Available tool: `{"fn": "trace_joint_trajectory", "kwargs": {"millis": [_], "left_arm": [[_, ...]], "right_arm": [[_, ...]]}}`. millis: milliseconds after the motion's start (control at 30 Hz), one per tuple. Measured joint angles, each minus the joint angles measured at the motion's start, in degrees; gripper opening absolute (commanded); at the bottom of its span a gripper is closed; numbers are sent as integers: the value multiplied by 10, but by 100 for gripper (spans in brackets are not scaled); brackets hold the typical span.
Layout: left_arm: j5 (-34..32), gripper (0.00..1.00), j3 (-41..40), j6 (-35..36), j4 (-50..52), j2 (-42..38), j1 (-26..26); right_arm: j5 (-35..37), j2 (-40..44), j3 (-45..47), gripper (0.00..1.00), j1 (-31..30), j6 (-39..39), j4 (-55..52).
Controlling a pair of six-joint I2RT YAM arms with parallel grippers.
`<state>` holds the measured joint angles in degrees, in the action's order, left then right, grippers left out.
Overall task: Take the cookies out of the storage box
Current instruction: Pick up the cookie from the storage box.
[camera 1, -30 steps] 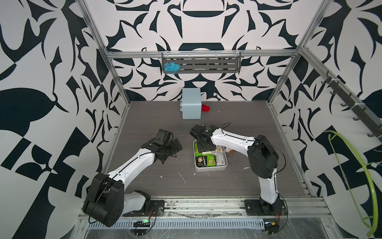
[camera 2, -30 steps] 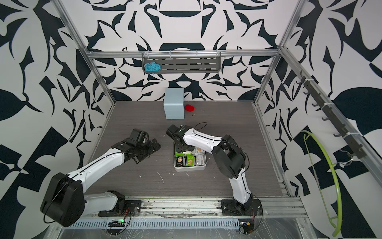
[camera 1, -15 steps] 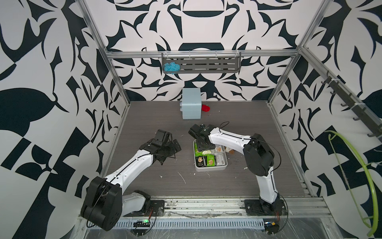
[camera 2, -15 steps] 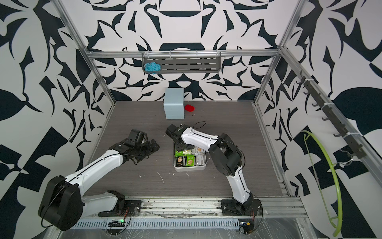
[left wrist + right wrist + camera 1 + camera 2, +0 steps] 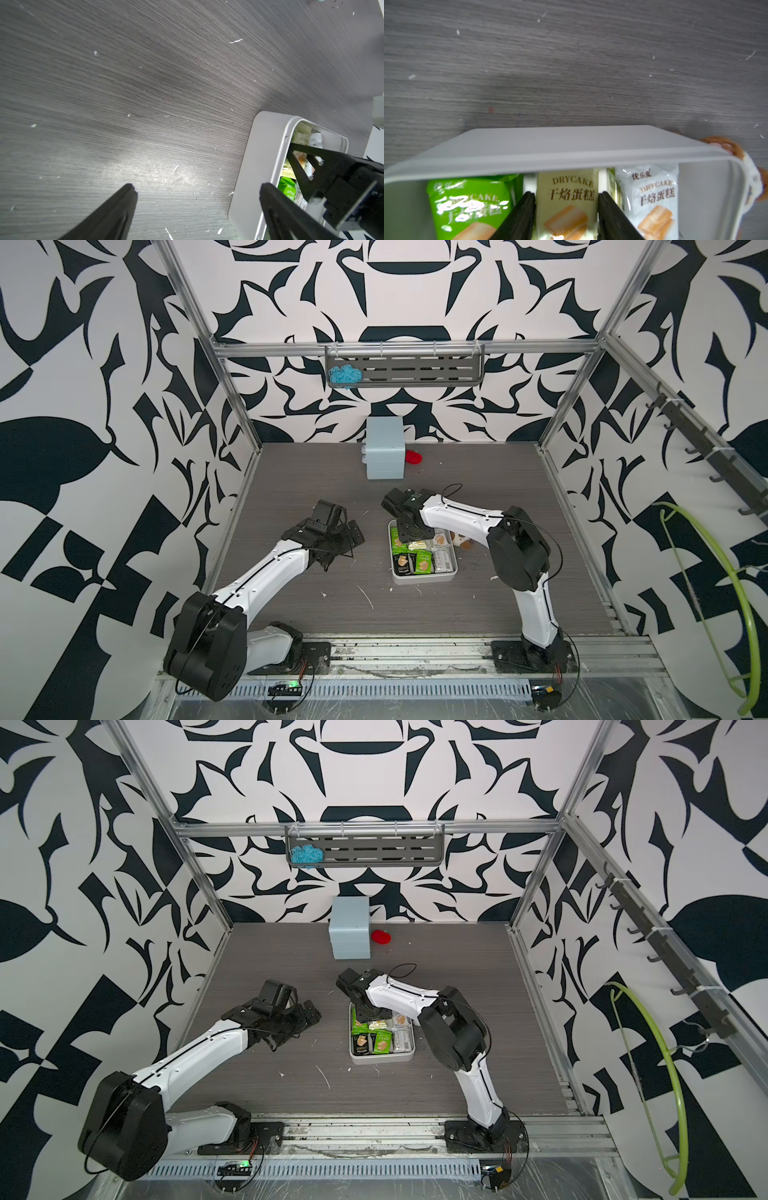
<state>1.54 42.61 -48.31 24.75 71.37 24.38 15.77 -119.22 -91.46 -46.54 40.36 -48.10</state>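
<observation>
"Right wrist view, what did you have?"

"I had the right gripper point(image 5: 564, 194) down in the storage box point(image 5: 550, 149). Its fingers pressed both sides of a cream-yellow Drycake packet point(image 5: 566, 209), which stood between a green packet point(image 5: 467, 207) and a white packet point(image 5: 652, 199)."

"And the box itself?"

"In both top views it sat near the middle of the table point(image 5: 332, 614) with the other cookies point(image 5: 419, 562) inside and a plush toy point(image 5: 462, 540) just beside it. My left gripper point(image 5: 197, 187) hung spread wide over bare tabletop next to the box."

Bright, even light, glare on the green wrapper point(image 5: 471, 205) (wrist views blurry).
</observation>
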Motion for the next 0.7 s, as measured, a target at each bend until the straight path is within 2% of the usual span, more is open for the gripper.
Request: {"fn": "trace_joint_trajectory", "kwargs": {"millis": [200,500,700], "left_arm": [[0,99,0,0,3,1,0],[-2,99,14,3,10,3,0],[0,99,27,-1,10,6,0]], "right_arm": [[-12,0,0,41,3,0,6],[-17,8,5,37,3,0,8],[-28,67,35,36,3,-3,2]]}}
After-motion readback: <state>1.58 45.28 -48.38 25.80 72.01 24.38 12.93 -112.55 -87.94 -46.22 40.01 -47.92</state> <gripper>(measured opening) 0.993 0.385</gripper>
